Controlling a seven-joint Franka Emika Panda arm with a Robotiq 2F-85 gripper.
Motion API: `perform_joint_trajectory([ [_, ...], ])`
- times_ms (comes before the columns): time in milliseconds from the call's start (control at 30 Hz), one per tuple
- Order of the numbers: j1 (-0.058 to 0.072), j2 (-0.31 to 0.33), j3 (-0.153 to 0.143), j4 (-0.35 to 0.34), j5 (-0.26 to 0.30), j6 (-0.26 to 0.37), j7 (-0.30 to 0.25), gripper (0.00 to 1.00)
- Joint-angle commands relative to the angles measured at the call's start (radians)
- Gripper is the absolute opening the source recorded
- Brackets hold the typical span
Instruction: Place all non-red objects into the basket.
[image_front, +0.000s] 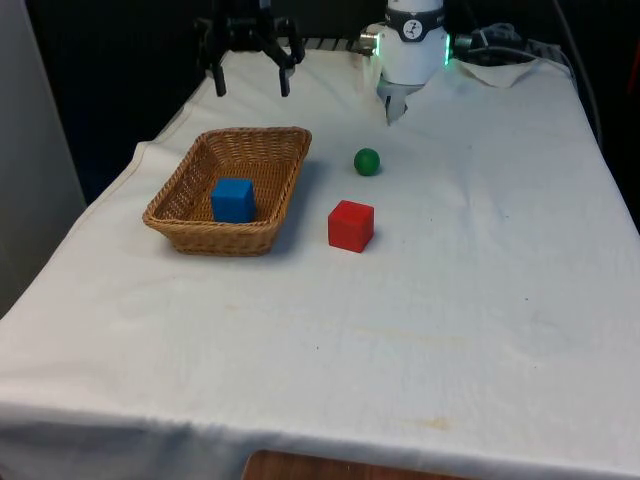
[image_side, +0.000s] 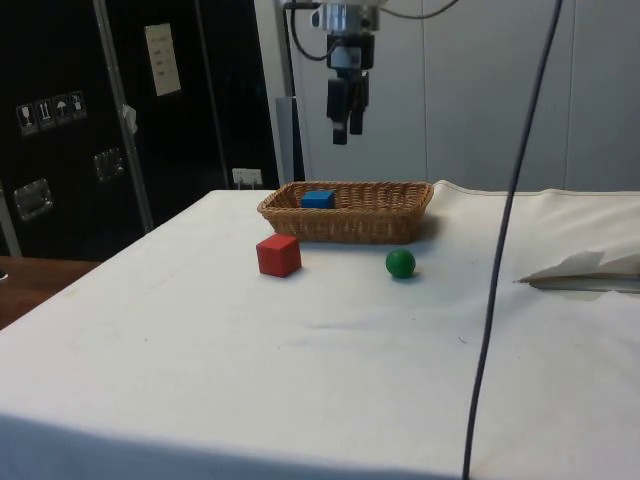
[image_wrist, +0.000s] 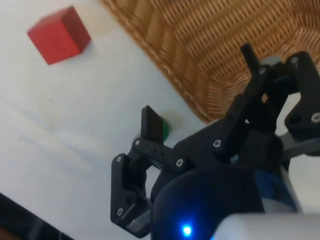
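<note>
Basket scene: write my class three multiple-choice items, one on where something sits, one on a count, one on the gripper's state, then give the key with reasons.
1. Where is the blue cube?
A. Inside the basket
B. On the cloth beside the red cube
C. Between the gripper's fingers

2. How many objects lie on the cloth outside the basket?
A. One
B. Two
C. Three

3. What state is the gripper in?
A. Shut on the green ball
B. Shut on nothing
C. Open and empty, raised above the table

Key: 1 A, the cube rests on the basket's floor. 2 B, the red cube and the green ball. 3 C, the fingers stand apart with nothing between them.
</note>
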Motion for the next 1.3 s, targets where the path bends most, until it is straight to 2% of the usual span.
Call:
perform_joint_trajectory([
  [0,0.008,-0.008,-0.007,-0.011,-0.032,0.014,0.024,1.0],
  [100,0.009,-0.036,-0.006,-0.032,-0.07,0.017,0.047,1.0],
  [133,0.003,-0.035,0.0,-0.026,-0.048,0.002,0.03,1.0],
  [167,0.01,-0.053,-0.006,-0.044,-0.093,0.019,0.062,1.0],
  [333,0.011,-0.098,-0.002,-0.076,-0.155,0.019,0.102,1.0],
  [367,0.011,-0.116,0.0,-0.089,-0.181,0.018,0.12,1.0],
  [433,0.012,-0.126,0.001,-0.096,-0.195,0.018,0.129,1.0],
  [467,0.009,-0.119,0.003,-0.087,-0.163,0.004,0.103,1.0],
  [500,0.012,-0.145,0.003,-0.109,-0.221,0.017,0.147,1.0],
  [700,0.01,-0.21,0.009,-0.158,-0.304,0.015,0.202,1.0],
  [767,0.009,-0.229,0.011,-0.173,-0.326,0.015,0.217,1.0],
  [800,0.013,-0.225,0.008,-0.166,-0.3,0.004,0.196,1.0],
  [833,0.009,-0.239,0.012,-0.18,-0.338,0.014,0.225,1.0],
  [1033,0.007,-0.303,0.022,-0.232,-0.418,0.011,0.284,1.0],
  [1067,0.007,-0.312,0.024,-0.239,-0.43,0.01,0.293,1.0],
  [1100,0.013,-0.312,0.016,-0.236,-0.407,0.003,0.273,1.0],
  [1133,0.006,-0.319,0.025,-0.246,-0.441,0.009,0.302,1.0],
  [1267,0.006,-0.361,0.037,-0.284,-0.486,0.002,0.346,1.0],
])
